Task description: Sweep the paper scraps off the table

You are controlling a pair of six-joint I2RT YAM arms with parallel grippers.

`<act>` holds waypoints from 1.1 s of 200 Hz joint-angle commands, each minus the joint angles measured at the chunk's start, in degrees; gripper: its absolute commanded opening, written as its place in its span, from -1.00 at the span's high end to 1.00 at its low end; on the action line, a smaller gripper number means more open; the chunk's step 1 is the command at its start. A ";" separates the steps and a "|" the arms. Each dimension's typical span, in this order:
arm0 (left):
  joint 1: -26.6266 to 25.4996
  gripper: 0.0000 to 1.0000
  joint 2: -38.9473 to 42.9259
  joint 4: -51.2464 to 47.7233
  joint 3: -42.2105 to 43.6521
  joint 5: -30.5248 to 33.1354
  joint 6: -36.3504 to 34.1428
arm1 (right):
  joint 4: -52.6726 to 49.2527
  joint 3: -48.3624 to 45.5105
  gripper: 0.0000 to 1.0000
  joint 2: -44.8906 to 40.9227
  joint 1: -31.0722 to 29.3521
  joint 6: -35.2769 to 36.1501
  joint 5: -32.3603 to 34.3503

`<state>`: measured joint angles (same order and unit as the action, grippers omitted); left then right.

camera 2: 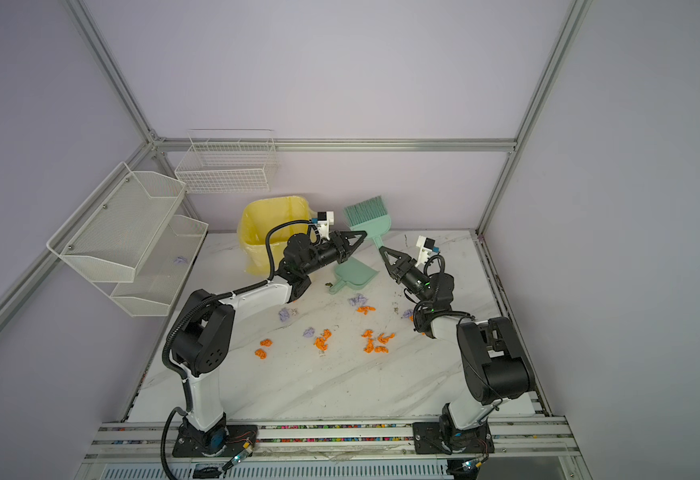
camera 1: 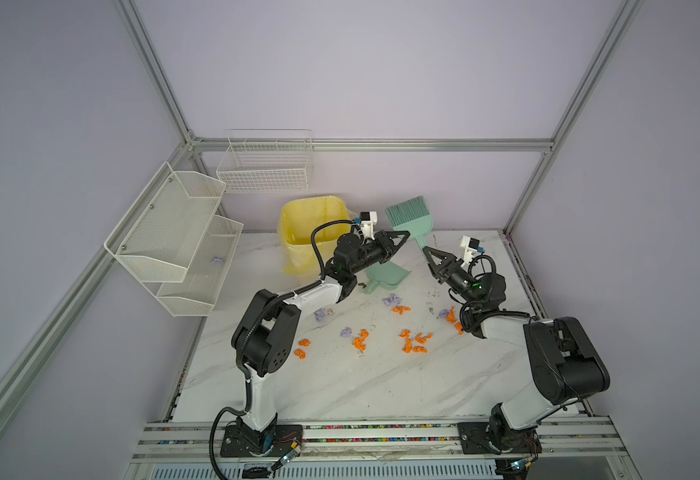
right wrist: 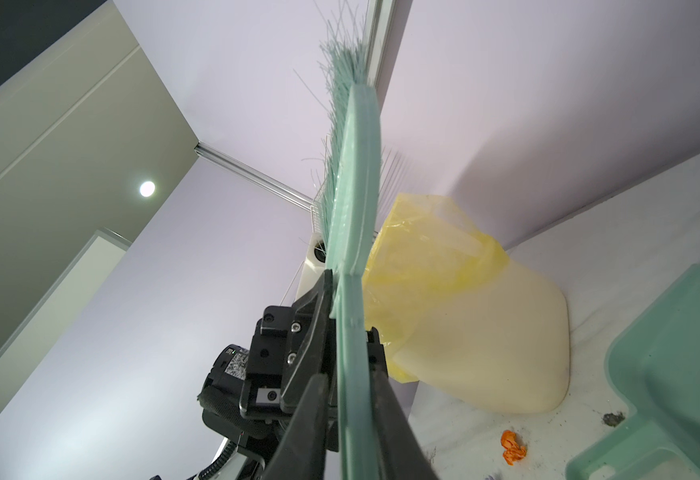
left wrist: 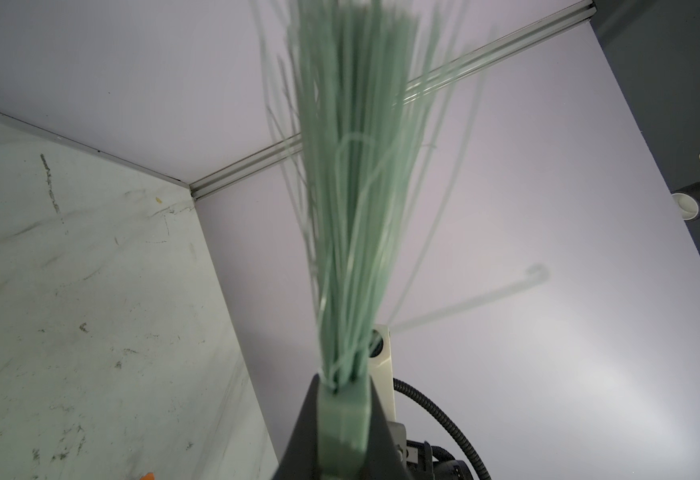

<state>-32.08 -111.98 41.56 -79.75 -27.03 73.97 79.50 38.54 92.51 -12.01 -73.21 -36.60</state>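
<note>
The step in hand looks like a handover of the tool, not sweeping yet. The green brush (camera 1: 409,218) hangs in the air above the far part of the counter (camera 1: 381,386), bristles pointing up and away, held by the left gripper alone. The left gripper (camera 1: 403,237) is closed on the base of the brush head; in the left wrist view its jaws press both sides of the green block. The right gripper (camera 1: 427,251) sits at the end of the handle, and the right wrist view shows its jaws on either side of it, not yet closed tight. The paper scraps (camera 1: 414,341), orange and lilac, lie loose across the middle of the counter between the 2 arms. None are in the green dustpan (camera 1: 386,277), which rests flat on the counter just beyond them, near the yellow-lined bin (camera 1: 310,232). Next, as I read it, the right gripper needs to close before the left one can let go and draw clear. The right arm must then turn the bristles down onto the counter on the near side of the scraps, while the freed arm steadies the dustpan.
</note>
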 commanded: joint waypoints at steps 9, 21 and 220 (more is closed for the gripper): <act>-0.39 1.00 -1.18 0.21 1.94 -0.40 -1.03 | 7.87 1.98 0.68 0.12 -0.95 -2.10 0.92; -0.35 1.00 -1.18 0.32 2.02 -0.23 -1.11 | 7.91 2.01 0.68 0.07 -1.10 -2.26 0.76; -0.35 1.00 -1.78 -0.30 0.94 0.22 -1.11 | 7.81 1.02 0.97 -0.75 -1.59 -3.31 -0.31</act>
<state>-32.05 -112.62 42.68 -79.75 -26.98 75.11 80.84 38.79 93.34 -12.82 -75.85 -35.46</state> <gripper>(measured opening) 0.095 0.102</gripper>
